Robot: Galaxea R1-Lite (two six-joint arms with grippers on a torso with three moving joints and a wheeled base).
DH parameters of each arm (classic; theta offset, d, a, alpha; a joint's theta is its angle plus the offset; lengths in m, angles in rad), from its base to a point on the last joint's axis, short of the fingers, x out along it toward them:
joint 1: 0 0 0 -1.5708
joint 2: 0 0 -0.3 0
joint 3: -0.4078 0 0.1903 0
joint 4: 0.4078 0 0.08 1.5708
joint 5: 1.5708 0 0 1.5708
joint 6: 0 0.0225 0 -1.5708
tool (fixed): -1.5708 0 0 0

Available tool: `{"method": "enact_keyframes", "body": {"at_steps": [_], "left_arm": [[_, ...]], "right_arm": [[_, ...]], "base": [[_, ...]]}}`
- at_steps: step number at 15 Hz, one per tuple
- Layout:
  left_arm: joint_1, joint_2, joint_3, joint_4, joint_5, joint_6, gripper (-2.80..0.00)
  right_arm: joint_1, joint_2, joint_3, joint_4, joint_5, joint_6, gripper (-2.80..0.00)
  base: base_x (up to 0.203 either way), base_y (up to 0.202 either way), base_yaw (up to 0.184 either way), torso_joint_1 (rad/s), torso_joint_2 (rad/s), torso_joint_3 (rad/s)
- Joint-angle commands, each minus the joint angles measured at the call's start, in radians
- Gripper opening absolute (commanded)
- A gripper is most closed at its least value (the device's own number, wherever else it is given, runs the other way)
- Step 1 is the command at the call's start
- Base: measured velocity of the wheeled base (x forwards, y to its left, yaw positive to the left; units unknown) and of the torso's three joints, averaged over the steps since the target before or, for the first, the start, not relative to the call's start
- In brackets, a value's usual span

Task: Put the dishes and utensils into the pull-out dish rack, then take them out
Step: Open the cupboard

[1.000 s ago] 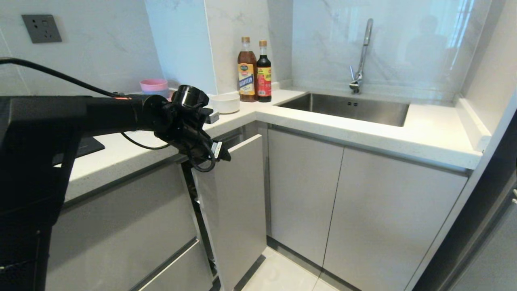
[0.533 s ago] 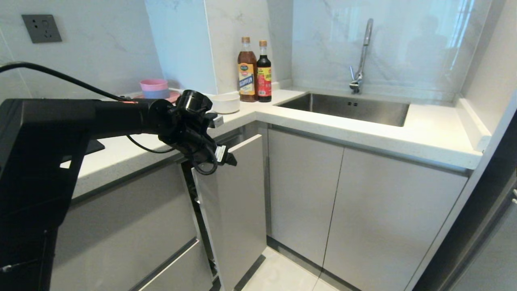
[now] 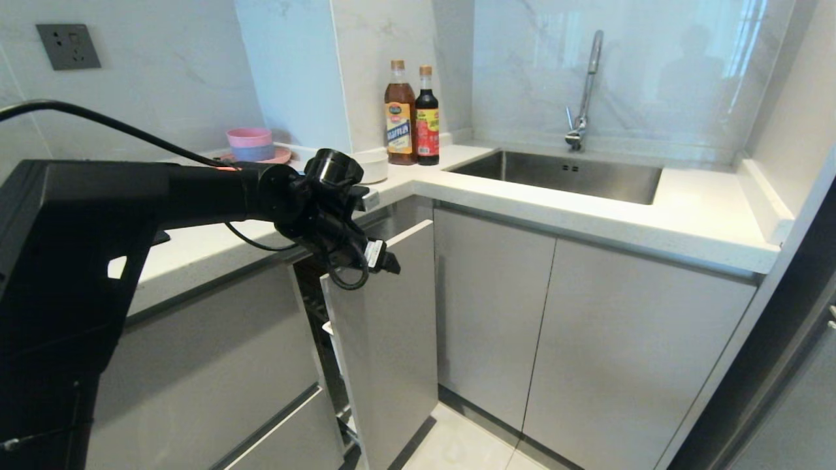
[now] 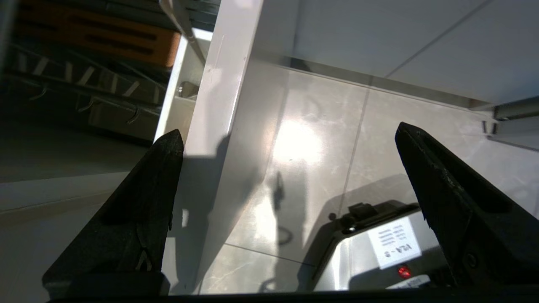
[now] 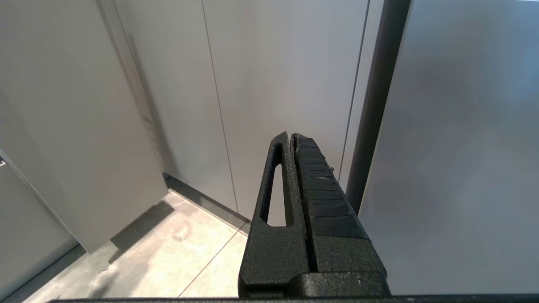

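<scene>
Head view, pull-out dish rack [image 3: 385, 339] slid further out; left gripper [image 4: 286, 139] wide

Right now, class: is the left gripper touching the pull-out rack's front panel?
Cannot tell. In the left wrist view, the open left gripper straddles the front panel; one finger meets its edge in the image, showing no plain gap or contact.

Glass sauce bottles [image 3: 411, 114] beyond the left gripper: two
Pink-and-blue plastic cup [image 3: 249, 143]: one
Small cream-white bowl [image 3: 373, 164] behind the wrist: one
Chrome tap [image 3: 583, 91]: one
Grey wall socket [image 3: 68, 46]: one
</scene>
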Motion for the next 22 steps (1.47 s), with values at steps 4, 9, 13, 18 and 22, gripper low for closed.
{"method": "enact_keyframes", "body": {"at_steps": [4,9,13,18,22], "left_arm": [[-0.071,-0.011,0.031,0.002,-0.002,-0.032,0.0],[-0.209,-0.021,0.063,0.001,-0.002,-0.077,0.0],[-0.297,-0.022,0.105,-0.025,-0.001,-0.087,0.0],[-0.34,-0.022,0.111,-0.03,0.002,-0.114,0.0],[-0.334,-0.056,0.125,-0.03,0.004,-0.115,0.0]], "right_arm": [[0.0,0.0,0.002,-0.001,0.001,0.0,-2.8],[0.0,0.0,0.001,-0.001,0.0,0.0,-2.8],[0.0,0.0,0.002,-0.001,0.0,0.0,-2.8],[0.0,0.0,0.001,-0.001,0.001,0.0,-2.8],[0.0,0.0,0.001,-0.001,-0.001,0.0,-2.8]], "base": [[0.0,0.0,0.0,0.0,0.0,0.0],[0.0,0.0,0.0,0.0,0.0,0.0],[0.0,0.0,0.0,0.0,0.0,0.0],[0.0,0.0,0.0,0.0,0.0,0.0],[0.0,0.0,0.0,0.0,0.0,0.0]]}}
